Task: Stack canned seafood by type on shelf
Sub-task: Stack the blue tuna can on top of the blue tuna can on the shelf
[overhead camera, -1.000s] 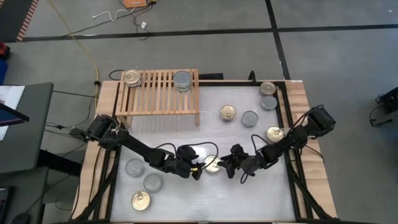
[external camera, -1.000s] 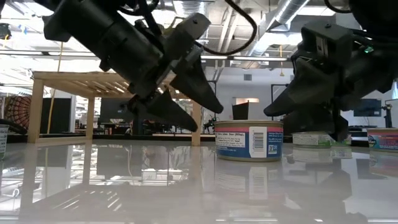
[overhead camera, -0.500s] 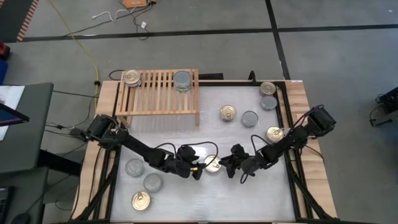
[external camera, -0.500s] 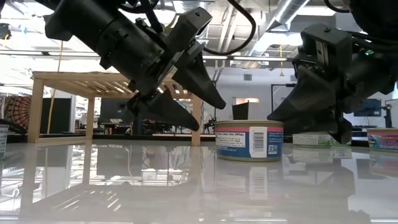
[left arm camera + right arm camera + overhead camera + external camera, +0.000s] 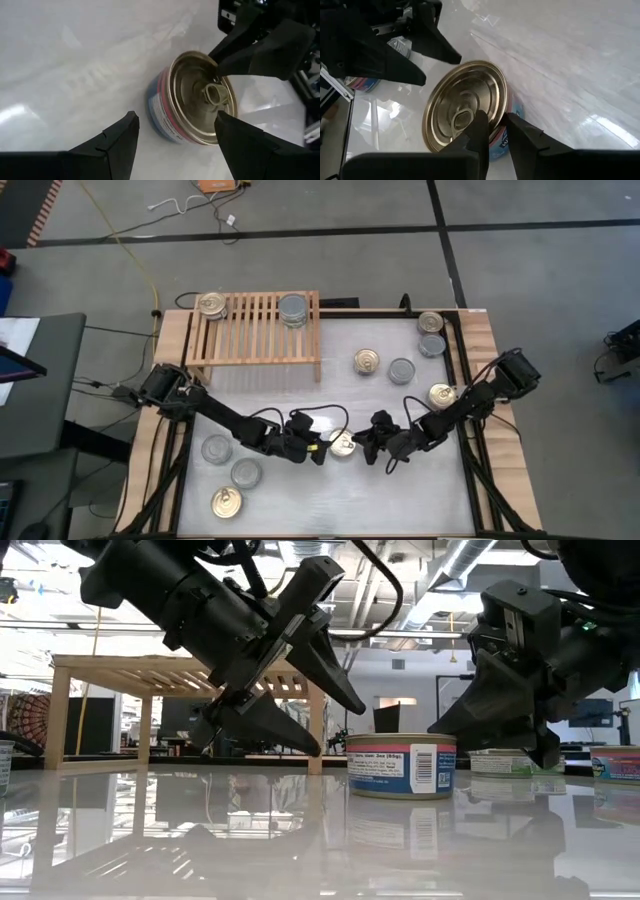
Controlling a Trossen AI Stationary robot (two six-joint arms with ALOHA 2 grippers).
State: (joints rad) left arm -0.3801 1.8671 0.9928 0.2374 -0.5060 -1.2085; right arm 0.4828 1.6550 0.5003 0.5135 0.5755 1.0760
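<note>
A short round tin (image 5: pixel 343 444) with a ribbed gold pull-tab top and a blue, pink and white paper label stands on the glossy white table (image 5: pixel 330 500), between the two grippers. The left gripper (image 5: pixel 318 452) sits just beside it, its pointed black fingers (image 5: pixel 115 142) spread apart and holding nothing. The right gripper (image 5: pixel 366 448) hovers over the tin's far edge with its fingers (image 5: pixel 479 131) drawn close together, a narrow gap between them; whether they touch the rim I cannot tell. The slatted light-wood shelf (image 5: pixel 255 330) stands well apart at the back, bearing a gold-topped tin (image 5: pixel 211 305) and a grey-topped tin (image 5: pixel 293 308).
</note>
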